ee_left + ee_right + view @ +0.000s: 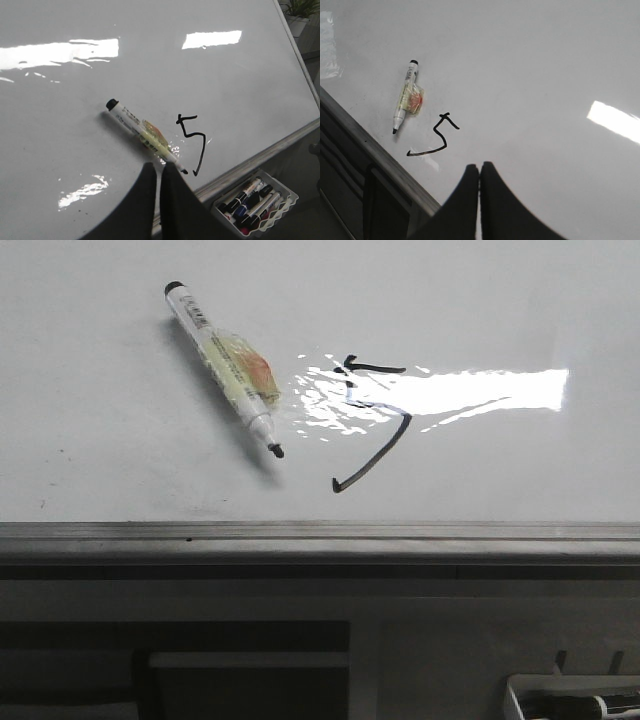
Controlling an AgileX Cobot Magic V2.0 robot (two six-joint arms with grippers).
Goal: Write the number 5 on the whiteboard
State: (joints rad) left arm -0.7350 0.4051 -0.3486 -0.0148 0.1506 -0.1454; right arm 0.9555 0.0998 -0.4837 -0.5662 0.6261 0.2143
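A black number 5 (372, 420) is drawn on the whiteboard (120, 440), with a short top bar and a hooked lower stroke. Just left of it an uncapped white marker (225, 365) lies flat on the board, tip toward the near edge. The same 5 (191, 142) and marker (142, 134) appear in the left wrist view, and the 5 (434, 140) and marker (406, 98) in the right wrist view. My left gripper (158, 166) is held back from the board, shut and holding nothing. My right gripper (479, 167) is shut and empty too, apart from the writing.
A grey metal rail (320, 538) edges the board's near side. Below it at the right hangs a small white tray (255, 202) holding several markers. Bright glare patches (480, 390) lie across the board. A plant (300, 7) stands beyond the far corner.
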